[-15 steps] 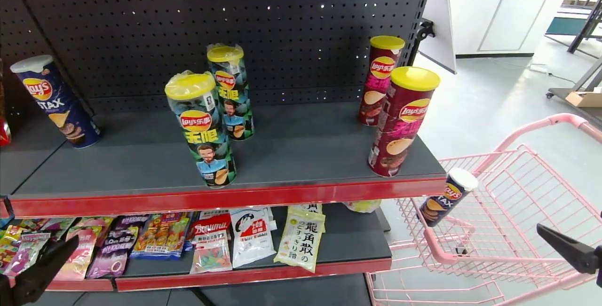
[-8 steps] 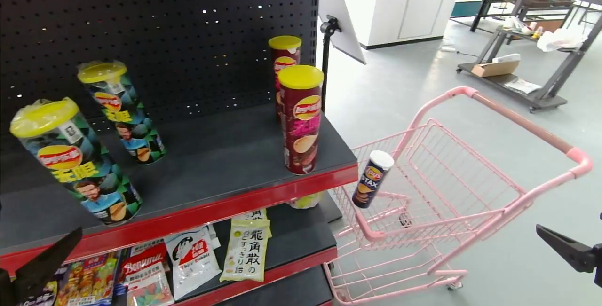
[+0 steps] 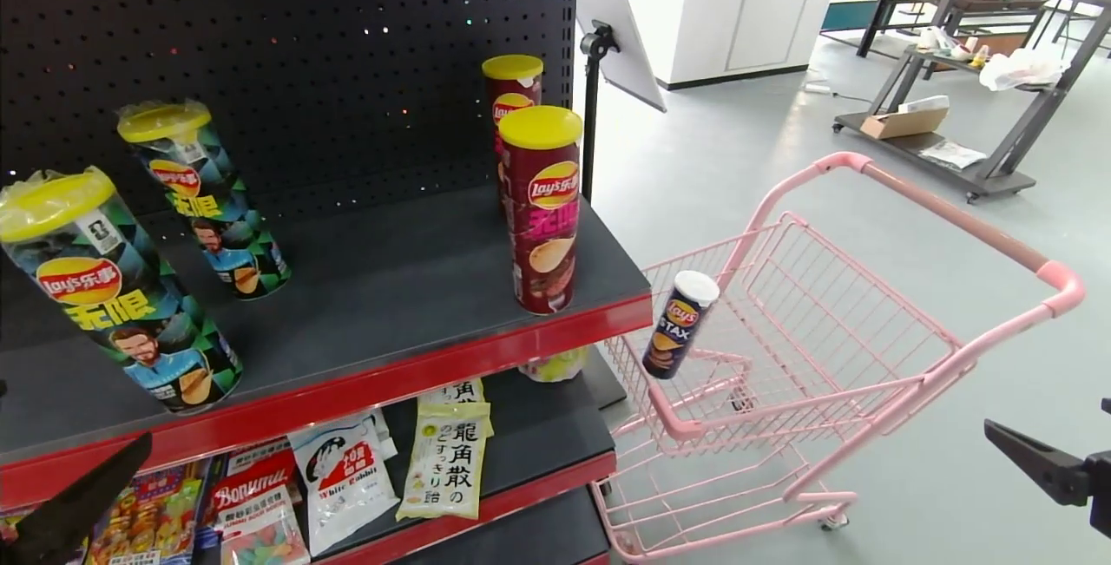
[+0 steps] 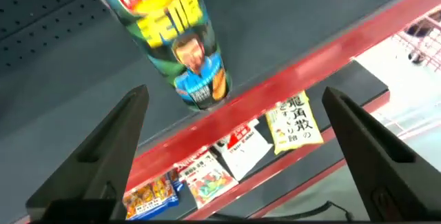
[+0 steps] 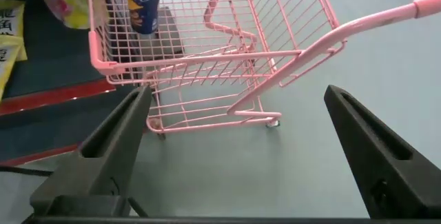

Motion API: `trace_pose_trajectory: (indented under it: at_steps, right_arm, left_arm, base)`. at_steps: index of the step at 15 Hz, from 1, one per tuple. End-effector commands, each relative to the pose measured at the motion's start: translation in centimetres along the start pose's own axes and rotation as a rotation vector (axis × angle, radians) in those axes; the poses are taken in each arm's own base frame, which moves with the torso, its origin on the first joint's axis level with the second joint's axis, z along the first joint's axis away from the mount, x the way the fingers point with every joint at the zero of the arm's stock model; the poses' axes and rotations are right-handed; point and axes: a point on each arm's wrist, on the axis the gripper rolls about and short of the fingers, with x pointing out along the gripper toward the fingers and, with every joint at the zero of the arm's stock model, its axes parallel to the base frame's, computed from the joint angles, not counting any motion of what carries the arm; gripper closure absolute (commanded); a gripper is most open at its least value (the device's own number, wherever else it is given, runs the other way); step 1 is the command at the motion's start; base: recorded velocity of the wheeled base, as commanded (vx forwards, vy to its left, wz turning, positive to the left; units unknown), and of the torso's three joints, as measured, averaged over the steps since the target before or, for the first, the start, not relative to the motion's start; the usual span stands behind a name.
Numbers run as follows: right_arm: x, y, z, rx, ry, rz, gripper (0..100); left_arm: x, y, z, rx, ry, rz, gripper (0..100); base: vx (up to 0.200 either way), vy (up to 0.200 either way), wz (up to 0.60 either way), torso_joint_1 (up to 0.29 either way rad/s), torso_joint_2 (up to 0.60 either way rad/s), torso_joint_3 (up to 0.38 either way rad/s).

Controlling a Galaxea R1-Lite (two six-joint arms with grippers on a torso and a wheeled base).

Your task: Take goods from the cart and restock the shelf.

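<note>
Camera swings right onto the cart; nothing is picked yet.

The whole picture slides over across the last second, so the camera turns and the goods stay put. The cart now sits fully in the right half of the frame, which I judge sets up the pick. Nearest are two hands. The left hand (image 4: 234, 93), at the lower left corner of the head view, has its fingers spread wide and holds nothing. The right hand (image 5: 236, 89), at the lower right corner, is just as wide open and empty, well apart from the cart. The packets (image 3: 343, 482) at bottom centre are cut off, so I cannot count them. One pink cart (image 3: 955, 218) holds one blue can (image 3: 680, 325), tilted against its wire wall on the shelf side. On the shelf (image 3: 408, 261) stand two green cans (image 3: 121, 287) at left and two red cans (image 3: 545, 213) at centre, each pair front and back.
</note>
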Motion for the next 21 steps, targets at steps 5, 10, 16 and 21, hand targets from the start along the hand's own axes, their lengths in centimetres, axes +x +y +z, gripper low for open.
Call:
trace_pose_trajectory:
  at_steps: [5,10,16,21]
  right_arm:
    - [0.6,0.0,0.0,-0.002,0.025,0.011,0]
    - [1.8,0.1,0.0,-0.023,0.079,0.029,0]
    - [9.1,0.5,3.4,-0.013,0.146,0.105,0]
    - [17.5,3.0,4.4,0.046,0.030,0.297,0]
  left_arm:
    - [-1.5,-0.3,-1.5,-0.002,-0.047,-0.024,0]
    - [-1.7,-0.3,-1.5,-0.005,-0.054,-0.022,0]
    - [-1.2,-0.2,-1.2,0.002,-0.038,-0.028,0]
    - [-0.6,-0.1,-0.7,-0.005,-0.014,-0.018,0]
  base:
    - [0.000,0.000,0.00,-0.153,0.37,0.214]
    - [0.000,0.000,0.00,-0.180,0.46,0.278]
    - [0.000,0.000,0.00,-0.111,0.29,0.185]
    - [0.000,0.000,0.00,0.000,0.00,0.000]
